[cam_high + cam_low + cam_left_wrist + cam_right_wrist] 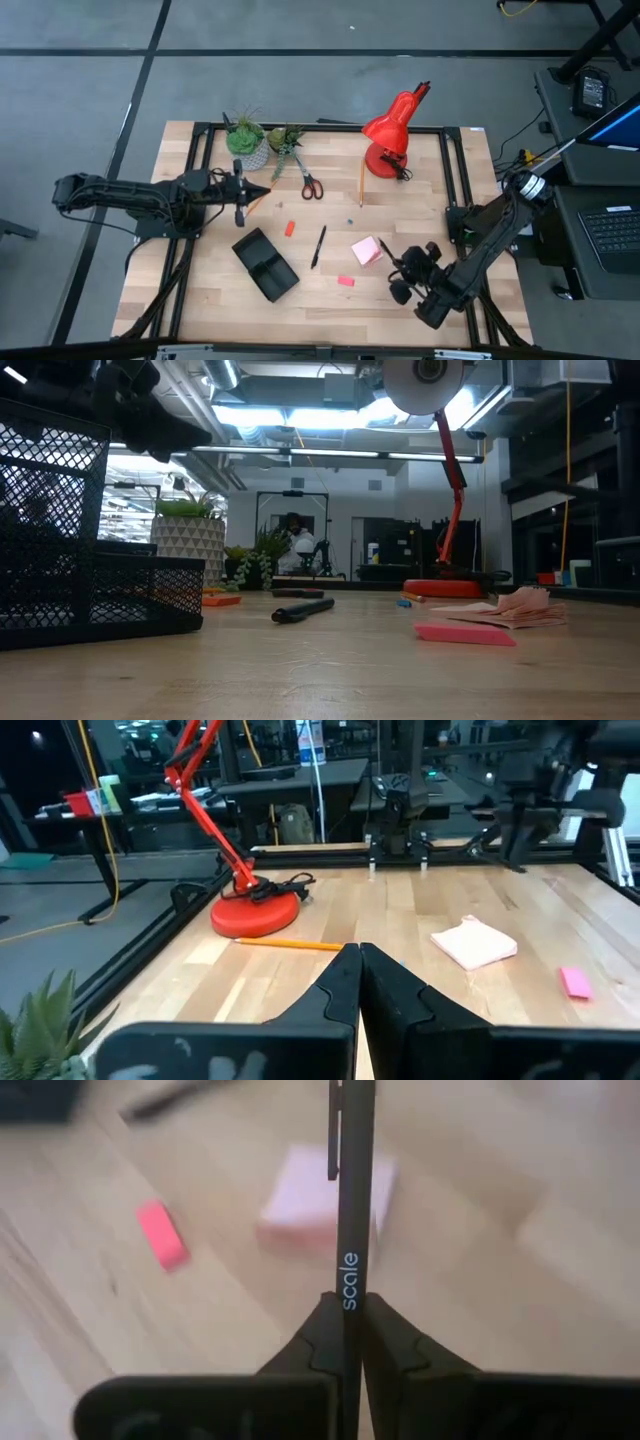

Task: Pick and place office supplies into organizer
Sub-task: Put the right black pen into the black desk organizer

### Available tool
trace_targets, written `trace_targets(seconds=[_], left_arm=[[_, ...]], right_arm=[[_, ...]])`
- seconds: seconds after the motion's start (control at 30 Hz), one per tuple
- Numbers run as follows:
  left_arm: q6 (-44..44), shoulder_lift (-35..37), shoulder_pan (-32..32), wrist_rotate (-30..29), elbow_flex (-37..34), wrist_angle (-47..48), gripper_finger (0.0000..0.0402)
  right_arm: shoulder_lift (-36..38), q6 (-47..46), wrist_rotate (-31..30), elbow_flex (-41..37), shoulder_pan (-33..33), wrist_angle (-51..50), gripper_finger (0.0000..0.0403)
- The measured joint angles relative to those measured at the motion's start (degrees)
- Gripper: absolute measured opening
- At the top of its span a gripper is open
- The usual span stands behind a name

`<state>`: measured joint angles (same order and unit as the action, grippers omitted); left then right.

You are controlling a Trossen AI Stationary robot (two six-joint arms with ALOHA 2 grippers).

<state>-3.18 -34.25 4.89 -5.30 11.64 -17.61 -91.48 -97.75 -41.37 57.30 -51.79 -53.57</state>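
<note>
My right gripper (398, 266) hangs over the table's near right part, shut on a black pen (352, 1190), just right of the pink sticky-note pad (366, 250). A pink eraser (346, 281), a second black pen (318, 246) and a red eraser (290, 228) lie flat on the wood. The black organizer (265, 264) rests on the table left of them. Red-handled scissors (309, 184) and a pencil (360, 186) lie farther back. My left gripper (358, 970) is shut on nothing and held level beside the plants (247, 137). My right gripper pinches the pen's barrel (349, 1280) between its two fingers, just below the printed word. The pen runs along the fingers and sticks out past their tips, its clip end (334, 1130) farthest out. The fingers slant down from the table's near right. The pen looks lifted clear of the table.
A red desk lamp (393, 138) stands at the back right, with two potted plants at the back left. An orange pencil (256, 205) lies near my left gripper. A black pen lies between the organizer and the sticky-note pad.
</note>
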Motion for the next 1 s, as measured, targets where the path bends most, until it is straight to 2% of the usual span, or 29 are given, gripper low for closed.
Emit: trace_targets(seconds=[0.17, 0.27, 0.37, 0.63, 0.87, 1.0], left_arm=[[0.9, -2.1, -1.4, 3.6, 0.0, -5.2, 0.0014], [1.2, -4.1, -2.1, 5.2, 0.0, -8.1, 0.0037], [2.7, -6.6, -2.3, 5.1, 0.0, -10.4, 0.0066], [5.5, -15.9, -2.3, 6.4, 0.0, -22.7, 0.0130], [5.3, -24.8, -4.6, 10.9, 5.1, -25.5, 0.0138], [0.5, -30.1, -6.8, 14.7, 9.2, -25.5, 0.0134]], right_arm=[[0.2, 5.0, -10.3, 0.0, 0.0, -0.1, 0.0015], [0.2, 7.6, -16.3, 0.0, 0.0, 0.5, 0.0015], [0.2, 8.9, -19.8, 0.0, 0.5, 0.5, 0.0015], [0.3, 22.6, -22.3, 0.0, 4.8, 7.1, 0.0015], [0.3, 38.4, -22.2, 0.0, 9.0, 19.7, 0.0015], [0.3, 51.5, -21.6, 0.0, 10.8, 30.2, 0.0015]])
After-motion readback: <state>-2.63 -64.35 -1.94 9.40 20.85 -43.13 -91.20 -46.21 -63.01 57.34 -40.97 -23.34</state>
